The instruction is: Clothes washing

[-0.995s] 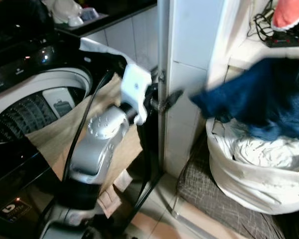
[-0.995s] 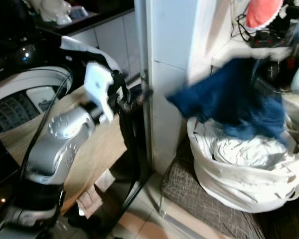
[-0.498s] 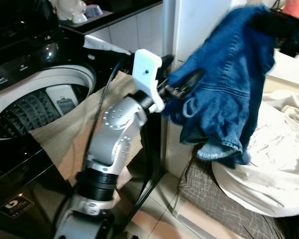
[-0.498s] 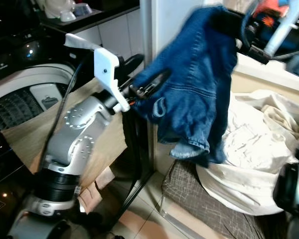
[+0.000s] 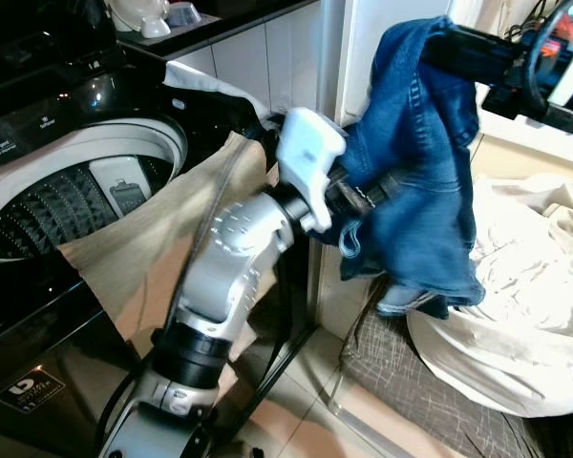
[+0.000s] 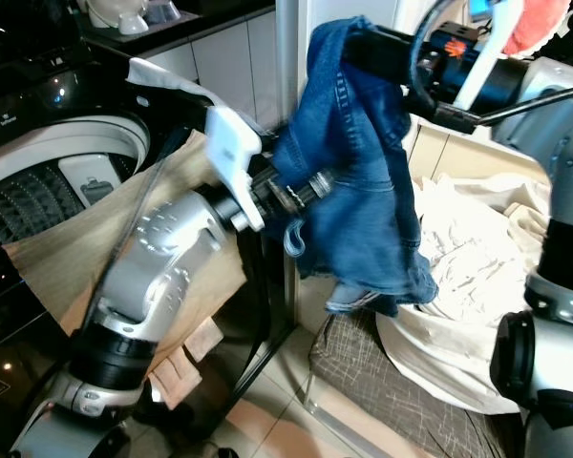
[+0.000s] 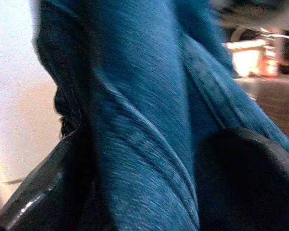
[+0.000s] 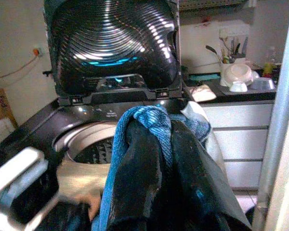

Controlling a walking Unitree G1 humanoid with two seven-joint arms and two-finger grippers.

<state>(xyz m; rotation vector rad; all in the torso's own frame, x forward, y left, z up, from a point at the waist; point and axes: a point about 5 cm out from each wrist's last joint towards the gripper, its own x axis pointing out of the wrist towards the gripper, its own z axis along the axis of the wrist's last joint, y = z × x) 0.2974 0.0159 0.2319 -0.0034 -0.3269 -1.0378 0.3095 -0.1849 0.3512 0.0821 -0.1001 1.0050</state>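
A blue denim garment [image 5: 415, 181] hangs in the air between the washer and the laundry bag. My right gripper [image 5: 437, 43] is shut on its top edge; the right wrist view has the cloth [image 8: 151, 122] pinched between the two black fingers. My left gripper [image 5: 387, 189] reaches into the middle of the garment. In the left wrist view a thick fold of denim [image 7: 139, 120] lies between its spread fingers [image 7: 43, 197]. The top-loading washer [image 5: 72, 200] stands at the left, with its lid [image 8: 111, 43] up and its drum open.
A beige cloth [image 5: 162, 243] drapes over the washer's front corner under my left arm. A white laundry bag [image 5: 516, 315] of pale clothes sits on a grey mat [image 5: 411, 382] at the right. A white pillar [image 5: 329, 57] stands behind the garment. Bowls [image 5: 153, 14] rest on the back counter.
My right gripper has lifted the denim out of the bag and carried it left toward the washer. My left gripper has moved up into the cloth.
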